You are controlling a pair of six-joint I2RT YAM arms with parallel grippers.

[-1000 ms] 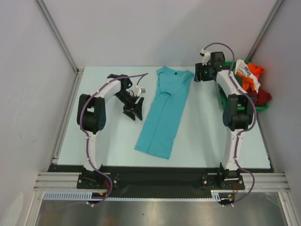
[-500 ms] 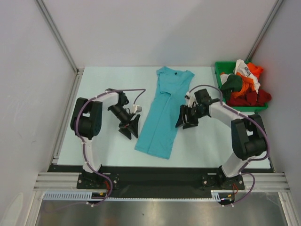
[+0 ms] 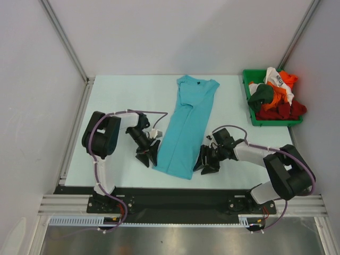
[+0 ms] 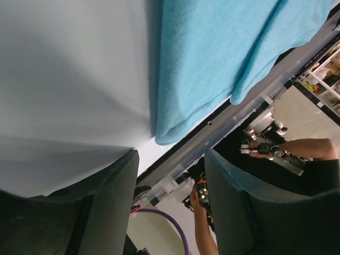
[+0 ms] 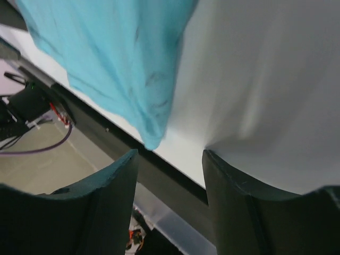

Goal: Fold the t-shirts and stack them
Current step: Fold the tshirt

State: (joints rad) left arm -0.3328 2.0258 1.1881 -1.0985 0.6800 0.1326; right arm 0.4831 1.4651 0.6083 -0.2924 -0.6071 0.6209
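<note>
Both arms are down low at the near end of the plain turquoise cloth t-shirt (image 3: 186,130), which lies as a long narrow strip on the pale table (image 3: 122,95). The left gripper (image 3: 150,155) sits just beside the hem's left corner with its fingers spread and nothing between them. The right gripper (image 3: 204,163) is at the opposite corner, jaws likewise apart and empty.

In each wrist view the hem corner lies just ahead of the fingertips, close but not yet inside the gap.

The job here looks like a two-corner pinch. Each lower finger should slide flat along the table under every layer. Both should close together and lift evenly, so the strip folds toward the collar without skewing.

The heap of other shirts (image 3: 276,95) waits in the green plastic bin (image 3: 249,114), well apart, beyond the right gripper.
</note>
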